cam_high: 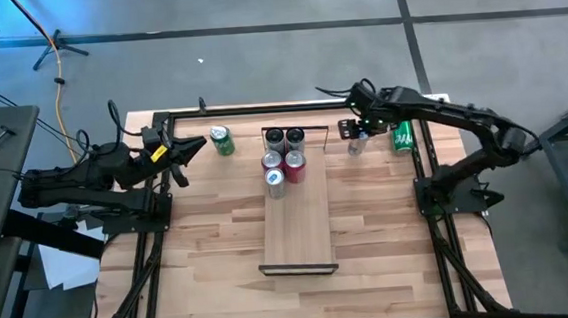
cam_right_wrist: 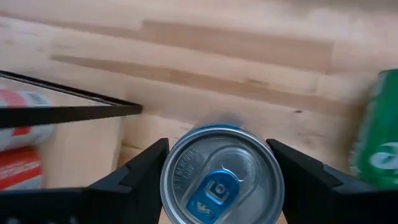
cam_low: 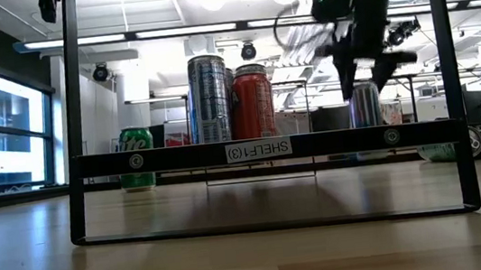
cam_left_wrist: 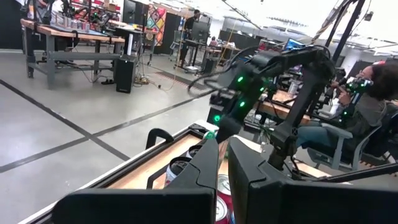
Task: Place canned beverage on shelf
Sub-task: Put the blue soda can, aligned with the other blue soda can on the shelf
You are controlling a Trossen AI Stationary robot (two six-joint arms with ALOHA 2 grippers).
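Note:
The shelf (cam_high: 296, 213) lies lengthwise in the middle of the table, with its labelled dark end frame (cam_low: 260, 149) nearest in the low view. Several cans (cam_high: 282, 159) stand on its far end. Right of that end, my right gripper (cam_right_wrist: 217, 144) is shut on a silver can with a blue tab (cam_right_wrist: 219, 180), which also shows in the high view (cam_high: 356, 146) and the low view (cam_low: 364, 104). My left gripper (cam_high: 201, 145) hangs shut and level over the table's far left, touching nothing; its fingers (cam_left_wrist: 214, 168) show in the left wrist view. My right gripper pinches the silver can between its two fingers, which sit on opposite sides of the can's wall just under the top rim (cam_right_wrist: 166, 180). The fingers come from above, slanting steeply down. The can stays upright. Its base shows below the bar of the shelf's frame, but I cannot tell whether it is off the table.
A green can (cam_high: 223, 140) stands on the table left of the shelf's far end. Another green can (cam_high: 403, 137) lies on its side just right of the silver can. The shelf board's near half (cam_high: 297, 233) is bare. A person (cam_left_wrist: 367, 106) sits beyond the table.

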